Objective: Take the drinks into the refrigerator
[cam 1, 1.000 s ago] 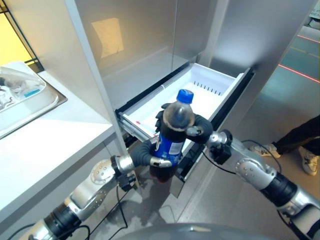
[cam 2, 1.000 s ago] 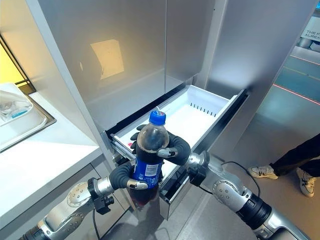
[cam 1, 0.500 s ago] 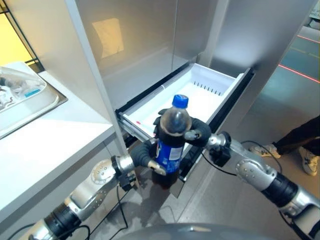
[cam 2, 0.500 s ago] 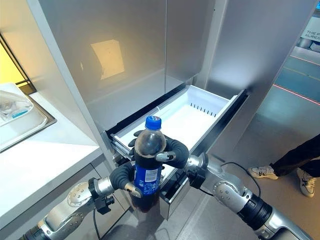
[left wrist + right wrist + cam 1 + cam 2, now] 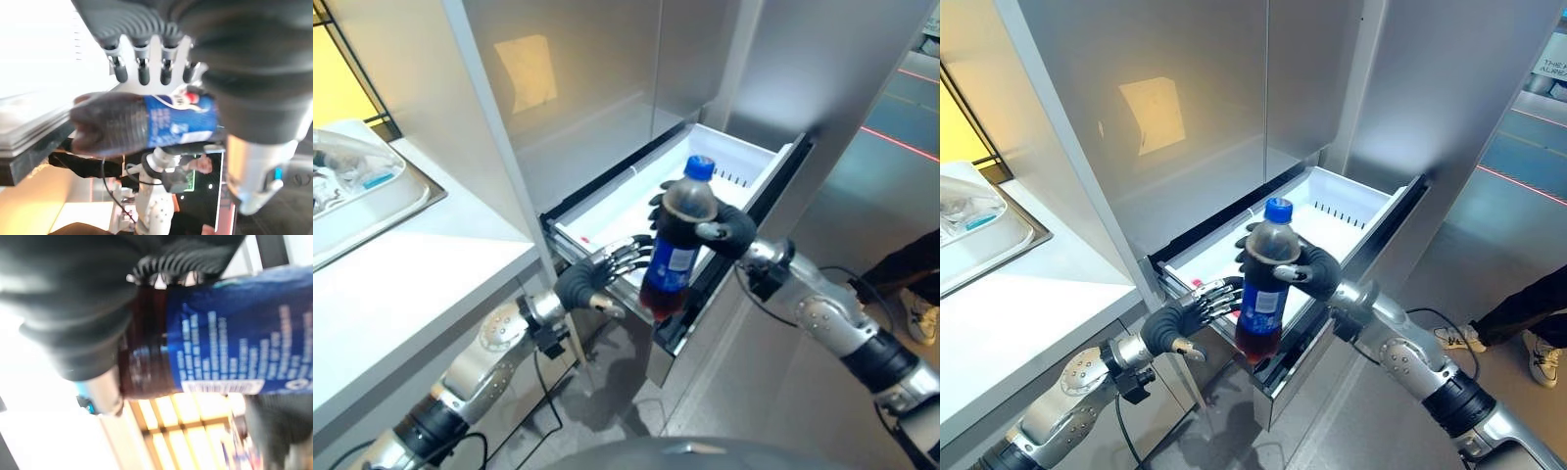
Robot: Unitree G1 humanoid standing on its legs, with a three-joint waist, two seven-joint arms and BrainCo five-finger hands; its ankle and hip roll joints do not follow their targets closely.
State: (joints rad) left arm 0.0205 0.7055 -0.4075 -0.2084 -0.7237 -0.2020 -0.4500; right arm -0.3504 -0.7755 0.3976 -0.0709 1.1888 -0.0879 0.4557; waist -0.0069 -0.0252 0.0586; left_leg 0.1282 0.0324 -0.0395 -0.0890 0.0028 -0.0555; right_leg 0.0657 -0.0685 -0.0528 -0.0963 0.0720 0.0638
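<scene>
The cola bottle (image 5: 677,245) now hangs upright over the front edge of the open refrigerator drawer (image 5: 744,164), carried by my right hand (image 5: 724,227) alone, its fingers wrapped round the upper body just under the blue cap. A second ago both hands held it lower and nearer me; since then my left hand (image 5: 599,274) has let go and sits just beside the bottle's lower half with fingers spread and straight, holding nothing. The handover to one hand looks complete, so I judge the next step is carrying the bottle forward over the white tray and lowering it in. A person's shoe (image 5: 922,315) shows on the floor to the right.
</scene>
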